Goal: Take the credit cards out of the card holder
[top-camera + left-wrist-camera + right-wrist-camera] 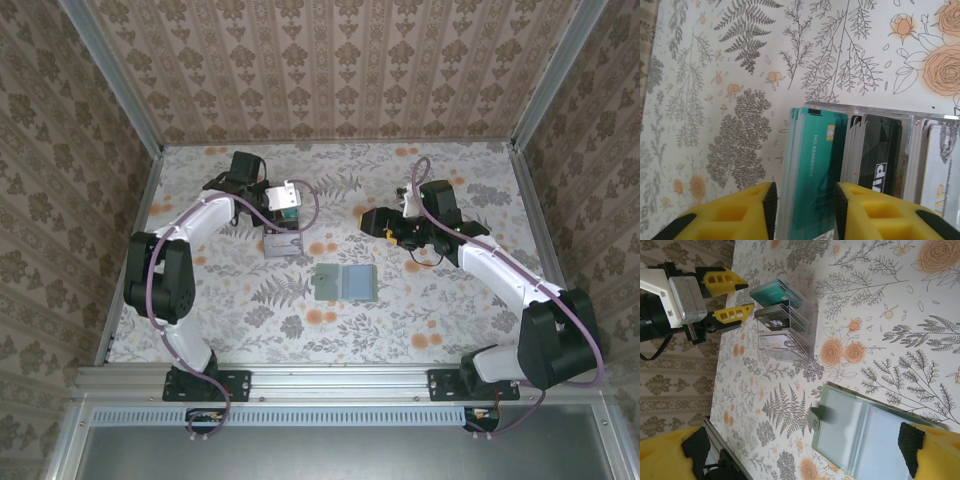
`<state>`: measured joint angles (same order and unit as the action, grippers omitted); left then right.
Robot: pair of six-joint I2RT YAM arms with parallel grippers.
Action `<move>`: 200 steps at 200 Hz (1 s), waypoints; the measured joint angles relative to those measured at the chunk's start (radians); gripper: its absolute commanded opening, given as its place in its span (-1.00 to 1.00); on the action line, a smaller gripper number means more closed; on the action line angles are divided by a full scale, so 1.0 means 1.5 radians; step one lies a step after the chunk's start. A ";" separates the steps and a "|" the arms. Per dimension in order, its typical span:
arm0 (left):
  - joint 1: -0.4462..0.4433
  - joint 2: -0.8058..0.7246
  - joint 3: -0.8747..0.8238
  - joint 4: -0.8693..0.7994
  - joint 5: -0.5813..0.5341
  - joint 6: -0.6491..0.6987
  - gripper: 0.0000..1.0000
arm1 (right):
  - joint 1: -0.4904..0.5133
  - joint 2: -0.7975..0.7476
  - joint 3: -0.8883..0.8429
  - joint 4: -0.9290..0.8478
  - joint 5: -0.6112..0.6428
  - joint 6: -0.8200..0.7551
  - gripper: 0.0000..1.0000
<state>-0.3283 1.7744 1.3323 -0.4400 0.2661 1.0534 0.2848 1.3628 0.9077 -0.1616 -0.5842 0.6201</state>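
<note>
The soft grey-green bifold card holder (345, 283) lies open and flat nearest the arms, with the right gripper (375, 222) just past it, jaws wide apart and empty. Farther back, the thin teal plastic credit cards (815, 165) stand in a clear plastic rack (790, 342), and the left gripper (805, 200) has a jaw on each side of them (loose, I think, not squeezing). The cards look light, stiff and slippy, so pinch the long edges.
</note>
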 measured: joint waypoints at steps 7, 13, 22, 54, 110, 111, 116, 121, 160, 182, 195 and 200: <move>0.002 -0.001 0.002 0.002 0.000 -0.005 -0.15 | 0.000 0.000 0.000 0.000 -0.001 0.000 0.99; 0.003 -0.002 0.003 0.005 0.000 -0.010 -0.11 | 0.000 0.000 0.000 0.000 -0.002 0.000 0.99; 0.006 -0.006 0.003 0.009 0.001 -0.020 -0.01 | 0.000 0.000 0.000 0.000 -0.002 0.000 0.99; 0.014 -0.051 -0.010 0.041 0.003 -0.087 1.00 | 0.000 0.000 0.000 -0.001 -0.002 -0.001 0.99; 0.023 -0.255 -0.126 0.145 -0.010 -0.297 1.00 | -0.009 -0.019 0.004 -0.048 0.070 -0.033 0.99; 0.023 -0.257 -0.128 0.146 -0.011 -0.300 1.00 | -0.009 -0.020 0.004 -0.049 0.071 -0.034 0.99; 0.023 -0.277 -0.142 0.154 -0.017 -0.321 1.00 | -0.011 -0.024 0.005 -0.053 0.081 -0.036 0.99; 0.023 -0.296 -0.155 0.161 -0.025 -0.343 1.00 | -0.011 -0.029 0.007 -0.057 0.092 -0.041 0.99; 0.024 -0.447 -0.283 0.210 -0.126 -0.526 1.00 | -0.016 -0.057 0.020 -0.093 0.211 -0.067 0.99; 0.024 -0.539 -0.364 0.213 -0.193 -0.616 1.00 | -0.020 -0.067 0.021 -0.110 0.288 -0.080 0.99; 0.025 -0.597 -0.415 0.212 -0.236 -0.663 1.00 | -0.022 -0.070 0.021 -0.113 0.334 -0.092 0.99; 0.025 -0.618 -0.434 0.212 -0.253 -0.679 1.00 | -0.022 -0.071 0.021 -0.113 0.347 -0.097 0.99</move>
<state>-0.2905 0.8474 0.6811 -0.1226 -0.1135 0.0349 0.2512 1.2556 0.9390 -0.3313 -0.0643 0.4747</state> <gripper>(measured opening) 0.992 0.996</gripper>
